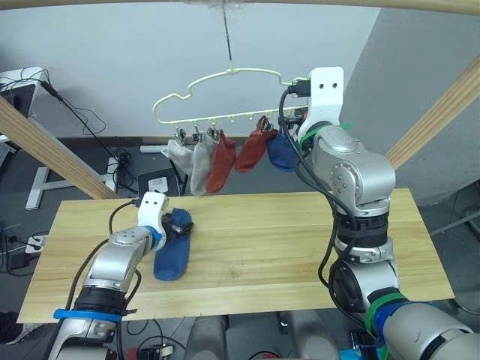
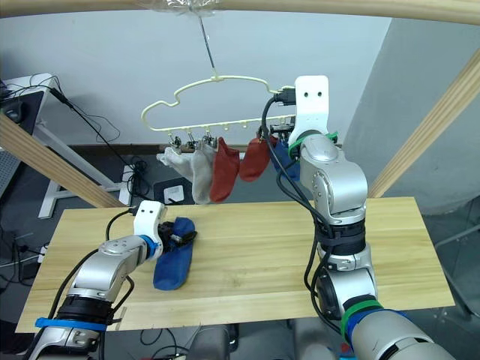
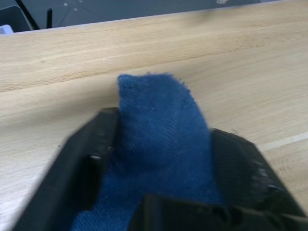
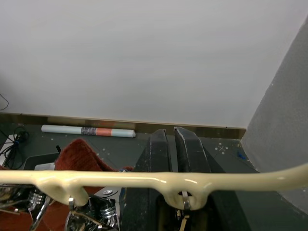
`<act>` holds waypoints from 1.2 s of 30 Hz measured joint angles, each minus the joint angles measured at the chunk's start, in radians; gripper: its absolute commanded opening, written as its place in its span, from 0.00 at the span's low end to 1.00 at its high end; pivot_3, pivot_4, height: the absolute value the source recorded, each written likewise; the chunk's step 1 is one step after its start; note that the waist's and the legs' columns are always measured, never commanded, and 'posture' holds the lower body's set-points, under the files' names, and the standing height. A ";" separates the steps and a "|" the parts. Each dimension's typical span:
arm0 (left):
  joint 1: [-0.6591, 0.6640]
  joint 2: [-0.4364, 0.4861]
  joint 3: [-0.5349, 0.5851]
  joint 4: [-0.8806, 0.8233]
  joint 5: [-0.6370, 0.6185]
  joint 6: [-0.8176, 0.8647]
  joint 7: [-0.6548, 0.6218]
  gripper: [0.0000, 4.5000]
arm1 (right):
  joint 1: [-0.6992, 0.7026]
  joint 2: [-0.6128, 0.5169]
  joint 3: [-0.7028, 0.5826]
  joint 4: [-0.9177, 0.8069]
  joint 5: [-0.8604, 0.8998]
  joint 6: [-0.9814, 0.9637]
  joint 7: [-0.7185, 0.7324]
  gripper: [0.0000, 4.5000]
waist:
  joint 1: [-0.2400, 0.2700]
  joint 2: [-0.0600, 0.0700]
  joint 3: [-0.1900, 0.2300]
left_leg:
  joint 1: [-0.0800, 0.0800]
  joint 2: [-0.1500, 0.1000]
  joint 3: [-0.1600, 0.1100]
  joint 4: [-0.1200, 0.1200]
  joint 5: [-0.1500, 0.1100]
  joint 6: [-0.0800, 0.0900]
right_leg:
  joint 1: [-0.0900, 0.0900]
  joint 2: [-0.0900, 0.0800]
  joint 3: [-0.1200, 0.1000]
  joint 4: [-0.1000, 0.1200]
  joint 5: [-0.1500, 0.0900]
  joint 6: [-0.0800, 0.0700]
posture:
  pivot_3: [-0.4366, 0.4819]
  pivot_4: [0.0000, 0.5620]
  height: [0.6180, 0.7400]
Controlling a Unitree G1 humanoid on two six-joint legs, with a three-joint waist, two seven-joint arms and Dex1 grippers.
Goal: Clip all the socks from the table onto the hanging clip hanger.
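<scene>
Left hand (image 3: 163, 159) closing on blue sock (image 1: 172, 251) on table (image 1: 300, 247): soft, limp, light; grip cuff edge. Right hand (image 4: 171, 144) narrow at clip hanger (image 1: 217, 94).

A lab; wooden frame (image 1: 45, 146), floor cables (image 1: 97, 124) (power strip (image 1: 34, 244) too).

Both head views look down over the worktop (image 1: 300, 247), hanger (image 1: 225, 97) at twelve o'clock; wrist views sit very close.

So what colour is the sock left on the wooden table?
Blue sock, clearest in the left wrist view.
</scene>
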 measured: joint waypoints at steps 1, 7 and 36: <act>0.002 0.000 0.000 -0.002 0.002 0.000 -0.001 0.45 | 0.000 0.000 0.000 0.000 0.000 0.000 0.000 0.00 | 0.000 0.000 0.000 | 0.000 0.000 0.000 0.000 0.000 0.000 | 0.000 0.000 0.000 0.000 0.000 0.000 | 0.30 0.62 1.00; 0.017 0.000 0.001 -0.019 0.009 0.001 -0.002 0.05 | 0.000 0.004 0.000 0.000 0.000 0.000 -0.001 0.00 | 0.000 0.000 0.000 | 0.000 0.000 0.000 0.000 0.000 0.000 | 0.000 0.000 0.000 0.000 0.000 0.000 | 0.30 0.62 1.00; -0.270 -0.296 -0.098 -0.324 -0.172 0.217 -0.149 0.00 | -0.016 0.052 -0.044 -0.048 0.010 0.057 -0.001 0.00 | -0.017 -0.002 0.014 | -0.002 -0.001 0.000 0.001 0.000 0.000 | 0.000 0.000 -0.001 -0.001 0.001 0.001 | 0.23 0.60 1.00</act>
